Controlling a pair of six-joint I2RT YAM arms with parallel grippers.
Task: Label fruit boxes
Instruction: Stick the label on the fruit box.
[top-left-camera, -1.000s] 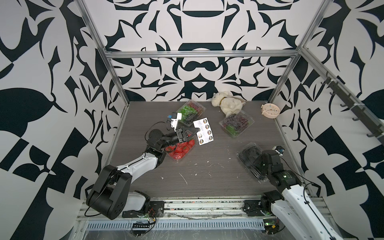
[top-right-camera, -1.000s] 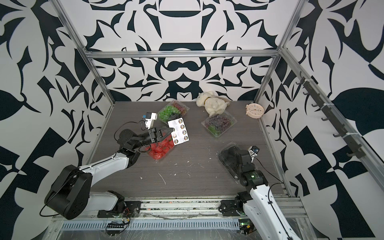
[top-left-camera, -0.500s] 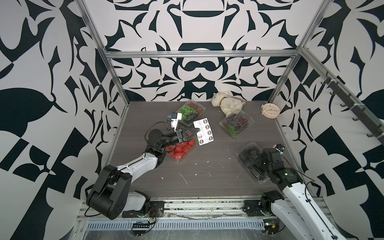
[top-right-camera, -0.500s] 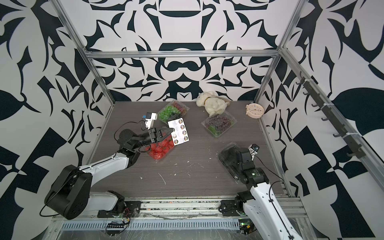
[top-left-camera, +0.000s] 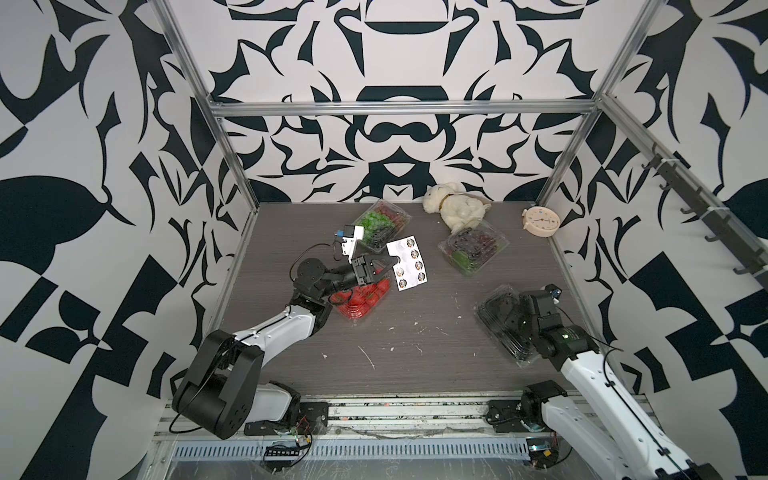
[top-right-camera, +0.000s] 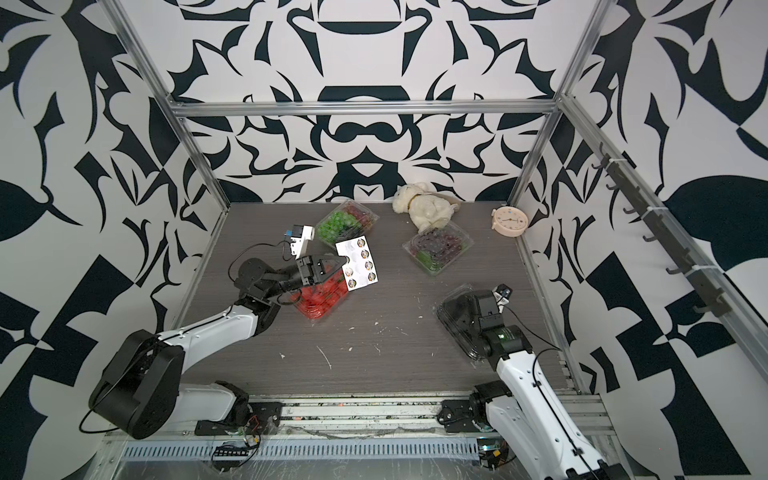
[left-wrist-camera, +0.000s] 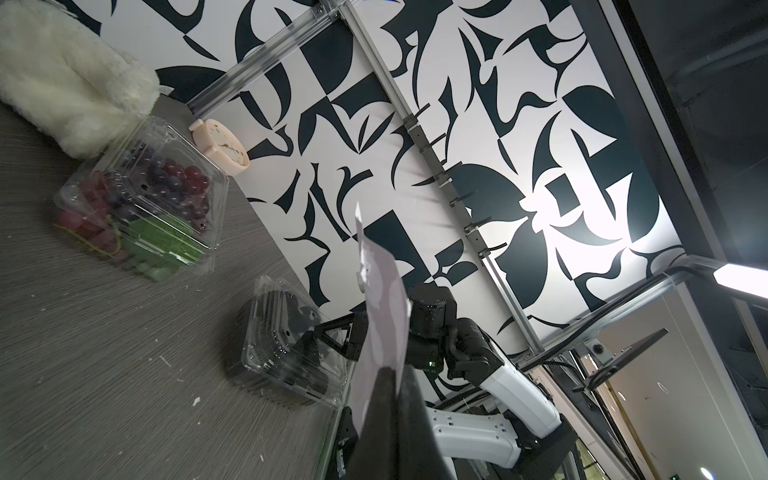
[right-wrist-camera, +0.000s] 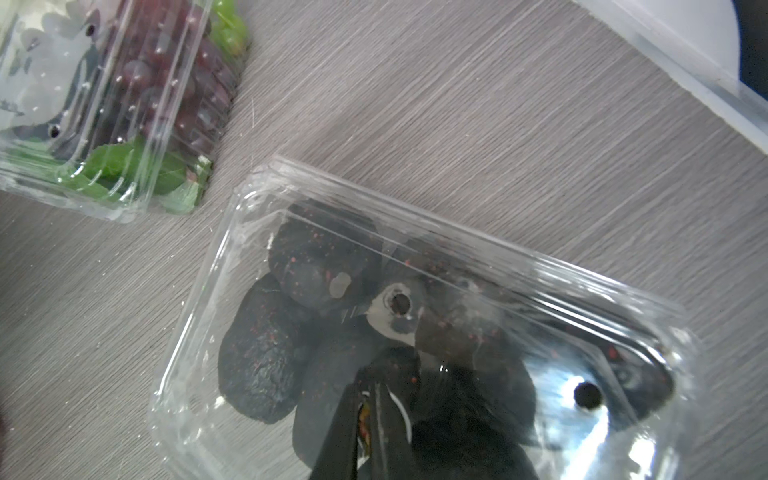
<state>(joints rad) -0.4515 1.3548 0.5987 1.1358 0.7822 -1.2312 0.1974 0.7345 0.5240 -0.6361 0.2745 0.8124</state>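
In both top views my left gripper (top-left-camera: 392, 262) (top-right-camera: 343, 262) is shut on the edge of the white sticker sheet (top-left-camera: 409, 262) (top-right-camera: 359, 264), held above the strawberry box (top-left-camera: 361, 301). The wrist view shows the sheet (left-wrist-camera: 382, 307) edge-on between the pressed jaws. My right gripper (top-left-camera: 515, 318) (right-wrist-camera: 370, 386) rests on the lid of the avocado box (top-left-camera: 492, 307) (right-wrist-camera: 415, 257), jaws almost together on a small round label. One grape box (top-left-camera: 380, 220) lies at the back, another (top-left-camera: 473, 245) (right-wrist-camera: 124, 95) further right.
A white plush toy (top-left-camera: 457, 208) lies against the back wall, touching the right grape box. A pale round clock (top-left-camera: 540, 222) stands in the back right corner. White scraps (top-left-camera: 368, 357) dot the table's front. Aluminium frame posts edge the table.
The right gripper has shifted slightly over the avocado box lid. The left arm and the sticker sheet have not moved.
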